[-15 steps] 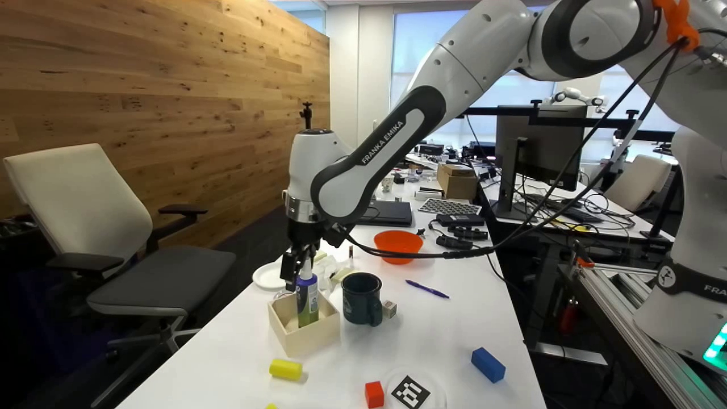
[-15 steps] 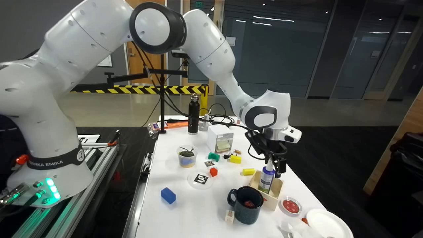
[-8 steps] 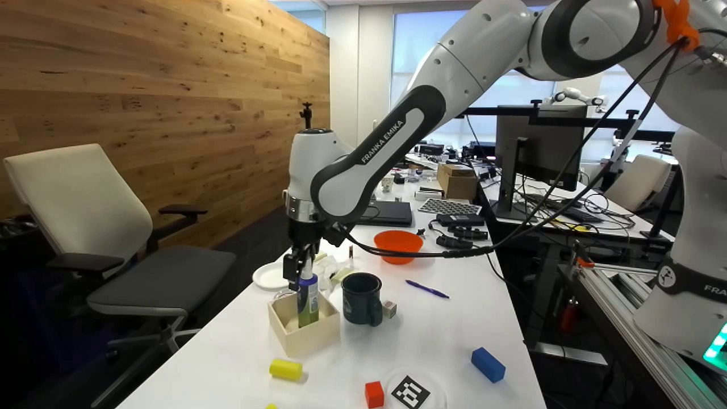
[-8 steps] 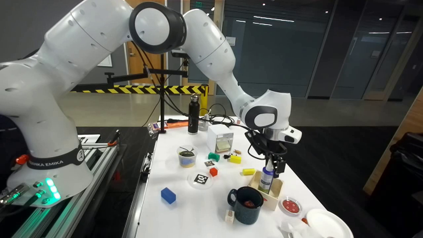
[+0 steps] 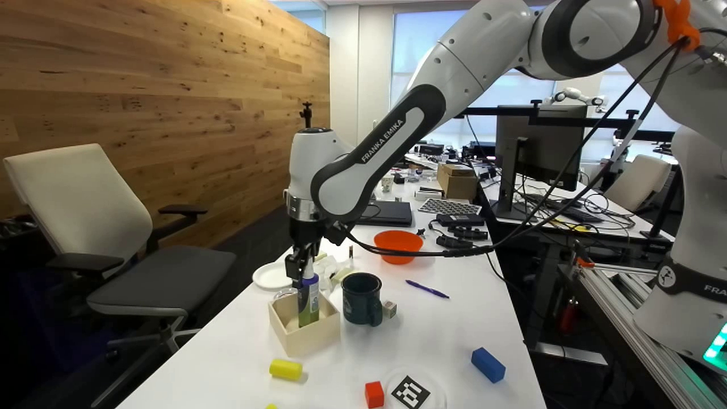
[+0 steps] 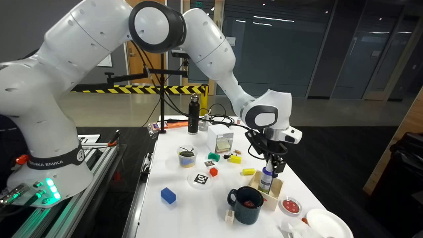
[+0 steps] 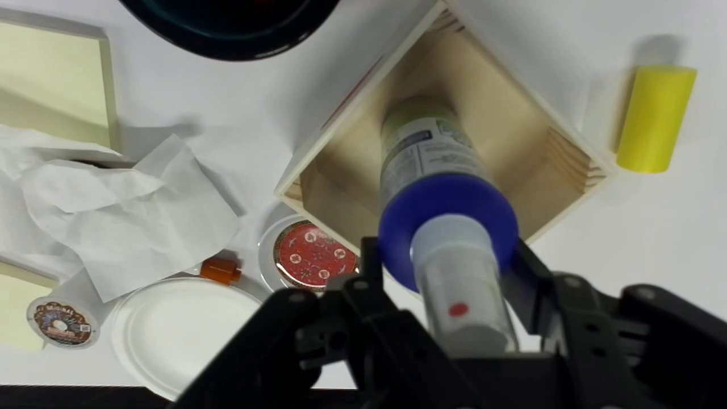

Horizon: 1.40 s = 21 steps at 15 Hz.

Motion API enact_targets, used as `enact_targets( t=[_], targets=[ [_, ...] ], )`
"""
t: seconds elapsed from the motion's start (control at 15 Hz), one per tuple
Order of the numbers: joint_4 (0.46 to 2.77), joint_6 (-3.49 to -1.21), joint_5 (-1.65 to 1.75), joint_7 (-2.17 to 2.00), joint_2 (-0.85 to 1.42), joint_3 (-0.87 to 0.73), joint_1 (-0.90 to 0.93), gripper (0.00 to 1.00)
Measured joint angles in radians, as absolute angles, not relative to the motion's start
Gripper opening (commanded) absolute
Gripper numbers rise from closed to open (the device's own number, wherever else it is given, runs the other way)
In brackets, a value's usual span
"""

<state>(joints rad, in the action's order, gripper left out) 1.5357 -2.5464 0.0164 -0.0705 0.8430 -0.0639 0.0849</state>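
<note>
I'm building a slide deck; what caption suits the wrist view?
Gripper straddling a bottle in a wooden box, yellow cylinder outside.

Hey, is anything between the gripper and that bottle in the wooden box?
Nothing visible: in the wrist view, the gripper directly straddles the blue collar of the bottle. The wooden box surrounds only the bottle's lower part. Contact isn't certain.

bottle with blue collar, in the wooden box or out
In: the wrist view shows the bottle with its lower end inside the wooden box; both exterior views show its top above the walls.
</note>
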Motion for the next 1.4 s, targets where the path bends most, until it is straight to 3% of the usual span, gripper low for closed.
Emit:
enact_targets(
  t=[1.4],
  targets=[
    [1.452, -2.425, 0.045, -0.071, 0.813, -0.111, 0.094, 0.29]
  ],
)
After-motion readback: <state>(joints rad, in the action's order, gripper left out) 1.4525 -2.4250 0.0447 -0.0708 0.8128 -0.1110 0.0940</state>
